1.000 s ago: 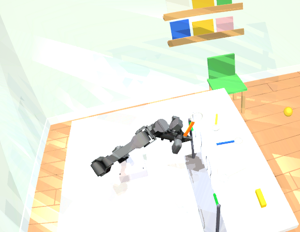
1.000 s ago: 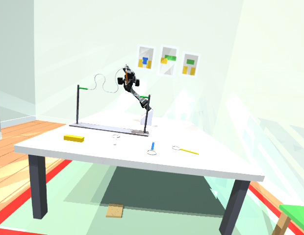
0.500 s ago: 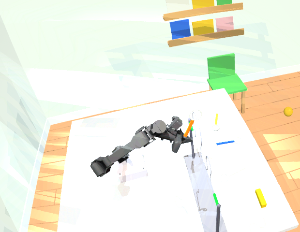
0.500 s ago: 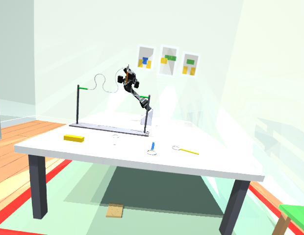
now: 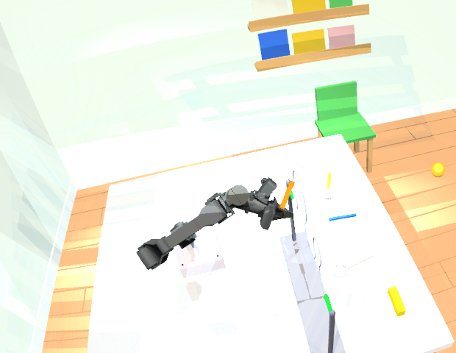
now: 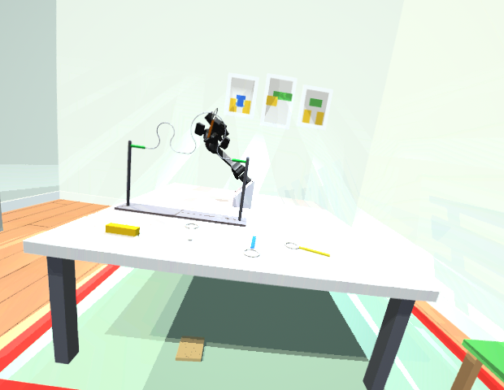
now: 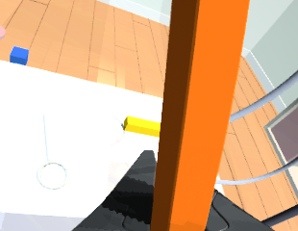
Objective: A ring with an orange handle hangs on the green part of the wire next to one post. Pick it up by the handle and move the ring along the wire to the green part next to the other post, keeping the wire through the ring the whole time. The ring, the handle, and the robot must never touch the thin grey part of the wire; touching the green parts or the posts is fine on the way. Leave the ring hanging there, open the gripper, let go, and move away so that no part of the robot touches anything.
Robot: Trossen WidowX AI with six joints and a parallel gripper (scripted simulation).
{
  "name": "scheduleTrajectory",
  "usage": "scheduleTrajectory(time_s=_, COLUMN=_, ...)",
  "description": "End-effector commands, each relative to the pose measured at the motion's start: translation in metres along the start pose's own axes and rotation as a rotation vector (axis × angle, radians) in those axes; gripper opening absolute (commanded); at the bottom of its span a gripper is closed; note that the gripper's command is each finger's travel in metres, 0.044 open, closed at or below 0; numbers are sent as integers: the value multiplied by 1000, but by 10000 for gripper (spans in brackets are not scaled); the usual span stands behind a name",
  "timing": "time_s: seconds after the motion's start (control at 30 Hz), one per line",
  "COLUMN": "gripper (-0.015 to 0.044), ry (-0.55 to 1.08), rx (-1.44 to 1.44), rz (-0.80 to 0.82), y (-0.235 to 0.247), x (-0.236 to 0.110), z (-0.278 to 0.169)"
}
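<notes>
My gripper point(image 5: 285, 212) point(image 6: 210, 133) is shut on the lower end of the orange handle point(image 5: 287, 194) point(image 6: 210, 127) point(image 7: 201, 103). The handle slants upward to its thin ring point(image 5: 296, 173) point(image 6: 215, 111). The ring is raised high near the far post point(image 5: 293, 223) point(image 6: 243, 188), above that post's green part point(image 5: 291, 195) point(image 6: 238, 160). Grey wire point(image 7: 264, 99) curves close by on the right in the wrist view; I cannot tell whether the ring touches it. The other post point(image 5: 331, 330) point(image 6: 129, 171) carries the second green part point(image 5: 326, 301) point(image 6: 137, 146).
The posts stand on a pale base plate point(image 5: 308, 281) point(image 6: 159, 209). On the table beyond it lie a yellow block point(image 5: 396, 301) point(image 6: 122, 228) point(image 7: 143, 126), a blue-handled ring point(image 5: 342, 217) point(image 6: 253, 243), a yellow-handled ring point(image 5: 328, 181) point(image 6: 313, 250) and a white-handled ring point(image 5: 349, 265) point(image 7: 52, 173).
</notes>
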State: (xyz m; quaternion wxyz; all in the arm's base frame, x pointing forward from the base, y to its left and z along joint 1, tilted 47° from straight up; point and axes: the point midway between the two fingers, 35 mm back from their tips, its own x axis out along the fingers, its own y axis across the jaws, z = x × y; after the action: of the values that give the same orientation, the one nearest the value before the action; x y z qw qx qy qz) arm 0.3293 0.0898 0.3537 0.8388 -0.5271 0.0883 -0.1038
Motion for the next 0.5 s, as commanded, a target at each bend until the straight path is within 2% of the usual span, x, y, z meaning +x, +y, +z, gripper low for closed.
scheduleTrajectory(time_s=0.0, gripper=-150, ry=-1, rx=-48, rz=-25, y=-1, x=0, z=-1)
scheduleTrajectory(time_s=0.2, gripper=-150, ry=-12, rx=-109, rz=-59, y=-4, x=1, z=-1)
scheduleTrajectory(time_s=0.47, gripper=-150, ry=-106, rx=-186, rz=-98, y=-8, x=11, z=1)
